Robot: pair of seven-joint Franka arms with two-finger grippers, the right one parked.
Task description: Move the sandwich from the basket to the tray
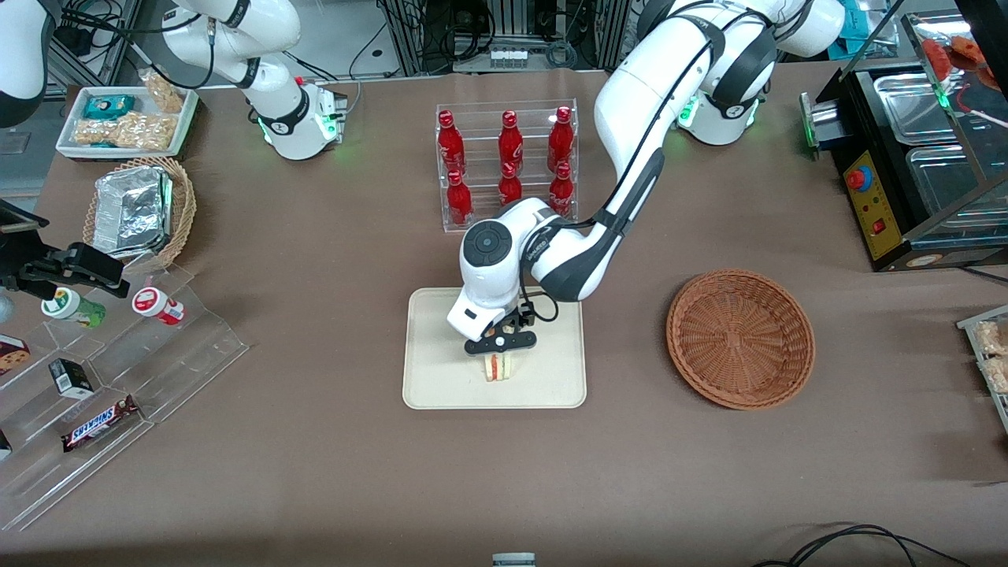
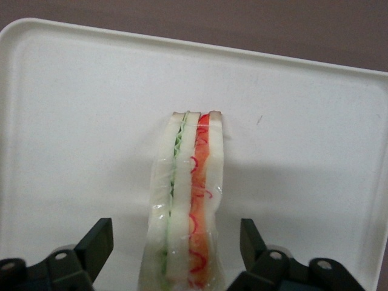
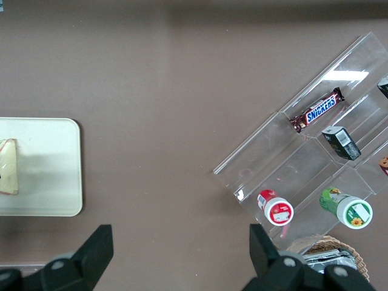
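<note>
A brown cloth-covered table (image 1: 331,441) fills the scene, with cables and metal racking along its edge farthest from the front camera. The flat cream rectangular tray (image 1: 429,386) lies mid-table, and the round reddish-brown wicker basket (image 1: 740,339) sits well apart from it toward the working arm's end (nothing shows inside it). The small triangular white-bread sandwich (image 2: 187,206) stands on edge on the tray, its red and green layers upright; in the front view its long axis runs toward and away from that camera. The left arm's gripper (image 2: 177,254) hangs over the sandwich, its fingers (image 2: 97,245) spread wide to either side and clear of the bread.
</note>
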